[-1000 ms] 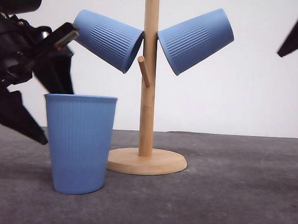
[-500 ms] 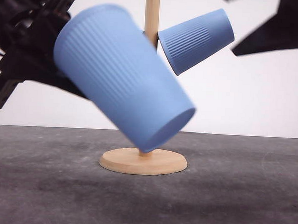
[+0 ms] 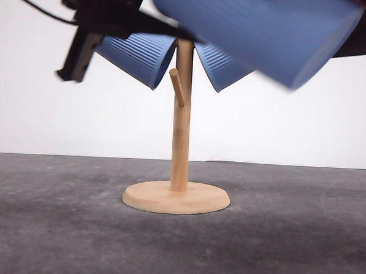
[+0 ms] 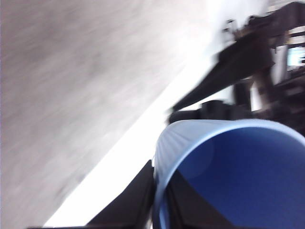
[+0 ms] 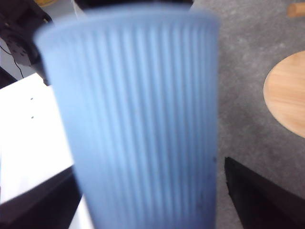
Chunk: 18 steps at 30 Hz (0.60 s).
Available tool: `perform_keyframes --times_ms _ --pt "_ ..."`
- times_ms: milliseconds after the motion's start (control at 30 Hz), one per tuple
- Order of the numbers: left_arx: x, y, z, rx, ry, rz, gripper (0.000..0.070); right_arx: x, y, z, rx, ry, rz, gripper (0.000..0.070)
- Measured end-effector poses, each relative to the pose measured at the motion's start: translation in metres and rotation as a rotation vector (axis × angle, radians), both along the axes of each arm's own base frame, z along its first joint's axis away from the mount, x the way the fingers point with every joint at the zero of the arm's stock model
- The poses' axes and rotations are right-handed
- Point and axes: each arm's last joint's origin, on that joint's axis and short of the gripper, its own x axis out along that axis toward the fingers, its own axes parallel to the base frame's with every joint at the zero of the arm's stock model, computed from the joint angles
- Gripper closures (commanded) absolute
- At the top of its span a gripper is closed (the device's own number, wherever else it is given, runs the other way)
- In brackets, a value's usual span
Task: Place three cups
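Black fingers point(image 4: 143, 200) of the left gripper point(image 4: 159, 205) pinch the rim of a light-blue ribbed cup point(image 4: 228, 176), one finger outside the wall and one inside the mouth, so this gripper is clenched on it. In the front view the same cup point(image 3: 262, 30) hangs blurred high in the air, tilted with its mouth toward the left and upward, well above the grey surface point(image 3: 288, 241).

The right gripper point(image 5: 152, 191) has dark fingers point(image 5: 257, 195) standing on either side of the cup point(image 5: 138, 124), which fills the gap between them; whether they press on it or stand free of it I cannot tell.

Behind the held cup stands a wooden cup tree point(image 3: 180, 137) on its round base. A second cup point(image 3: 138, 58) sits tilted on a peg to the left of the post, mouth toward the post, and a third cup point(image 3: 220, 68) sits likewise on the right, partly covered by the held one. A bare short peg point(image 3: 176, 86) slants out from the post just below them.
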Motion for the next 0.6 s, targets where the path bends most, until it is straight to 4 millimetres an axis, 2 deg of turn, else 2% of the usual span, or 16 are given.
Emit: perform_keyframes --times_ms 67,100,167,233,300,367,433,600 --pt "0.0 -0.001 0.001 -0.004 0.004 0.004 0.07 0.001 0.001 -0.001 -0.004 0.008 -0.001 0.0252" --pt "0.0 -0.001 0.001 -0.002 0.007 0.007 0.0696 0.001 0.001 -0.001 -0.003 0.011 -0.003 0.0265" --pt "0.0 0.0 0.001 -0.001 0.009 0.009 0.0632 0.001 0.001 -0.001 -0.001 0.02 -0.006 0.0287" --pt "0.0 0.0 0.0 -0.002 0.009 0.006 0.0476 0.0 0.001 -0.001 0.004 0.043 -0.014 0.0288" --pt "0.0 0.0 0.001 -0.004 0.008 0.003 0.0284 0.0 0.001 -0.001 0.015 0.083 -0.022 0.0288" --pt "0.002 0.002 0.001 -0.006 0.003 0.005 0.0136 -0.001 0.001 -0.002 0.027 0.144 -0.027 0.0288" --pt "0.003 0.004 0.001 -0.015 -0.008 -0.005 0.0103 -0.002 0.0 -0.002 0.034 0.216 -0.043 0.0288" --pt "-0.001 0.021 0.011 -0.014 -0.067 0.0 0.0103 -0.005 0.0 -0.004 0.054 0.419 -0.119 0.0288"
